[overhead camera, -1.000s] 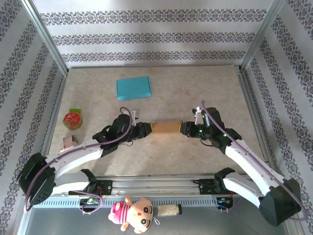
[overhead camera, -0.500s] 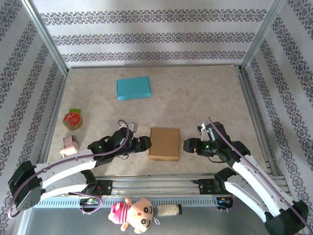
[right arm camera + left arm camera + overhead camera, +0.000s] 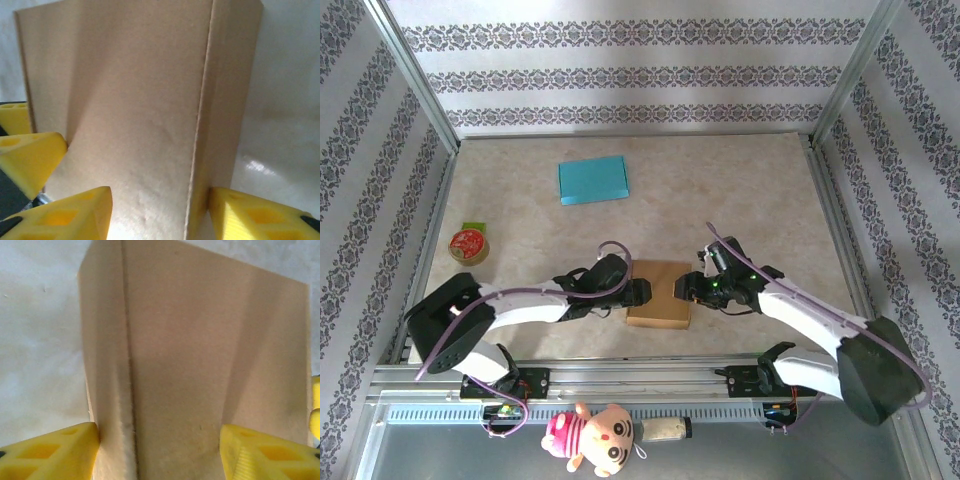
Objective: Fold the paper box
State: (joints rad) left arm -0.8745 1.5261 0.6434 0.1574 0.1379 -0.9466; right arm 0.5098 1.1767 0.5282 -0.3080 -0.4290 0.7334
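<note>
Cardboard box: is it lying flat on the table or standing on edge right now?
Lying flat. From above, the box shows its broad face, resting on the table.

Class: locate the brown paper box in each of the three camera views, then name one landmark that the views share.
Top external: the paper box lies flat, low centre.
Left wrist: the paper box fills the middle and right.
Right wrist: the paper box fills the middle and left.
Shared landmark: the marbled table, left of the box at the left wrist, right of it at the right wrist.
</note>
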